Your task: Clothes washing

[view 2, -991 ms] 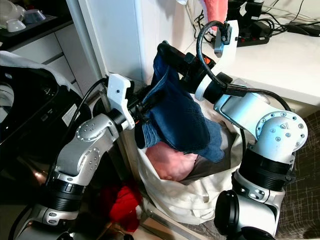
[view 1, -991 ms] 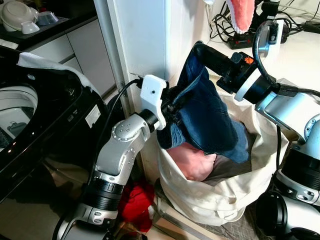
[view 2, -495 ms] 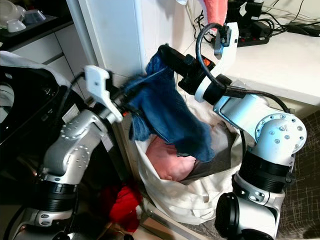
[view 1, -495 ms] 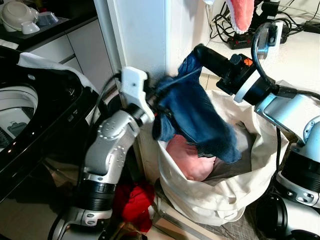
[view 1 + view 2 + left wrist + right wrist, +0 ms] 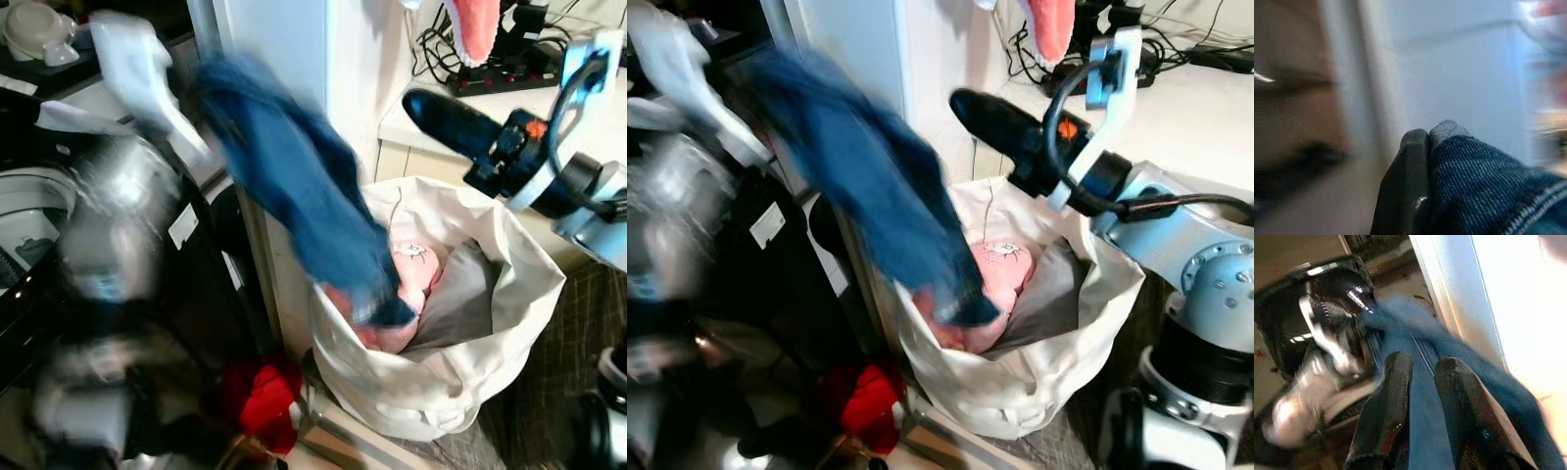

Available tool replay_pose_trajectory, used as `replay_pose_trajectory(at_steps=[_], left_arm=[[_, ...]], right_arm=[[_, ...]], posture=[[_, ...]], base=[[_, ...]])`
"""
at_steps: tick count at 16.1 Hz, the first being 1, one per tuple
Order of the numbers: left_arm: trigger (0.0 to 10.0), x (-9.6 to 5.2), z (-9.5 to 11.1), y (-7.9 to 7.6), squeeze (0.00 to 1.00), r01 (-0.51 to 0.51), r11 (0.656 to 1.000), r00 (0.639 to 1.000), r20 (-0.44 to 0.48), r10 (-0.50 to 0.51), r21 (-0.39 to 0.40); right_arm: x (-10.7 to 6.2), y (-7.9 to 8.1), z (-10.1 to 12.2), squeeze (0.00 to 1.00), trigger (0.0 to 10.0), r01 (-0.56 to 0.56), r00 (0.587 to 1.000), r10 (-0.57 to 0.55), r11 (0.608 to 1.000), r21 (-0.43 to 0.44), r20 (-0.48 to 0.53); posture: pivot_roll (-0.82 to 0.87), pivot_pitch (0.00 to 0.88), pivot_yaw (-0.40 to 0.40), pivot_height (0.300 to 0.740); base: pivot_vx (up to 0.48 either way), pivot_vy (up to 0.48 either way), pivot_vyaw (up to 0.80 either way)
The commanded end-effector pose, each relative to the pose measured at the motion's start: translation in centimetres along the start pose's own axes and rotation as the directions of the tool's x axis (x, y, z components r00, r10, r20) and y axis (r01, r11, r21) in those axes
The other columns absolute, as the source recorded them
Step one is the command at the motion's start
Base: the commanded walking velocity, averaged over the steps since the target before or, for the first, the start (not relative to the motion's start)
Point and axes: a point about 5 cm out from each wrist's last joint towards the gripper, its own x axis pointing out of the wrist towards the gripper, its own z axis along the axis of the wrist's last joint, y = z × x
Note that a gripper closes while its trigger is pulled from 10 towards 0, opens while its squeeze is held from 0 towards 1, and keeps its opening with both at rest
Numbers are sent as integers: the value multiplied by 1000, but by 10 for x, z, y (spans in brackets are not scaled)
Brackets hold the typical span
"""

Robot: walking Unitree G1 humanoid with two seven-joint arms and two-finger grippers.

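Bag [image 5: 509, 323] with pink garment [image 5: 411, 279]

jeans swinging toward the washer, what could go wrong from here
The jeans hang from the left pincer by one pinched fold, so a fast swing might shake them loose. Their lower end trails in the laundry bag and could drag the pink garment out.

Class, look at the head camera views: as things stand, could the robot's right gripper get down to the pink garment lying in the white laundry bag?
Probably yes. The right gripper hangs empty above the bag's open mouth, and the pink garment lies exposed on top. The jeans, clamped in the left gripper, trail over only its left and middle part.
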Motion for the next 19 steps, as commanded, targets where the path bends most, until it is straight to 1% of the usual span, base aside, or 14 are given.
replay_pose_trajectory(at_steps=[1, 2, 3, 4, 5, 6, 7, 8, 9, 10, 12, 14, 17, 19], left_arm=[[0, 12, 35, 36, 0, -177, 967, 982, 97, 161, 184], [0, 18, 56, 56, 0, -284, 898, 957, 153, 246, 336], [0, 25, 88, 81, 0, -420, 710, 908, 257, 332, 566], [0, 27, 103, 90, 0, -481, 598, 875, 312, 369, 642], [0, 27, 138, 105, 0, -610, 388, 784, 455, 422, 691], [0, 29, 157, 112, 0, -662, 260, 729, 524, 440, 703], [0, 32, 152, 114, 0, -636, 272, 745, 482, 462, 722], [0, 36, 140, 114, 0, -604, 337, 768, 414, 488, 723], [2078, 43, 75, 113, 0, -558, 715, 808, 76, 585, 421], [10000, 43, 45, 106, 0, -544, 783, 813, -41, 580, 301], [10000, 38, 23, 102, 0, -536, 777, 802, -89, 591, 330], [10000, 25, -2, 109, 0, -534, 691, 723, -161, 672, 487], [10000, 25, -15, 104, 0, -504, 689, 694, -230, 682, 521], [10000, 32, -11, 97, 0, -513, 713, 720, -211, 661, 478]], right_arm=[[1, 2, -1, 0, 10000, -6, 1000, 6, 999, -32, -8], [2, 2, -2, 0, 10000, -3, 1000, 3, 999, -33, -9], [4, 2, -4, 0, 10000, -2, 1000, 2, 999, -35, -11], [6, 2, -6, 0, 10000, -4, 1000, 4, 999, -36, -12], [10, 3, -8, 0, 10000, -7, 1000, 6, 999, -42, -15], [13, 4, -11, 0, 10000, -8, 1000, 7, 999, -52, -16], [15, 4, -13, 0, 10000, -5, 1000, 4, 999, -51, -12], [17, 5, -16, 0, 10000, 7, 1000, -8, 999, -49, -10], [23, -6, -28, 0, 10000, 174, 984, -178, 972, -158, -8], [24, -11, -30, 0, 10000, 256, 966, -259, 946, -198, 14], [26, -10, -30, 0, 10000, 270, 963, -267, 943, -194, 43], [32, 0, -34, 0, 10000, 208, 978, -204, 958, -200, 40], [42, 8, -42, 0, 10000, 158, 987, -155, 962, -224, 32], [46, 10, -42, 0, 10000, 146, 989, -141, 963, -225, 38]], posture=[[-19, 0, 67, 740], [-14, 0, 67, 740], [-2, 0, 56, 740], [-1, 0, 59, 740], [-6, 0, 69, 740], [-6, 0, 69, 740], [-15, 0, 84, 740], [-15, 0, 84, 740], [-31, 0, 102, 740], [-31, 0, 102, 740], [-31, 0, 93, 740], [-10, 0, 67, 740], [-5, 0, 59, 740], [0, 0, 57, 740]], base=[[0, 0, 0], [0, 0, 0], [0, 0, 0], [0, 0, 0], [0, 0, 0], [0, 0, 0], [0, 0, 0], [0, 0, 0], [0, 0, 0], [0, 0, 438], [0, 0, 800], [0, 0, 800], [0, 0, 800], [0, 0, 800]])
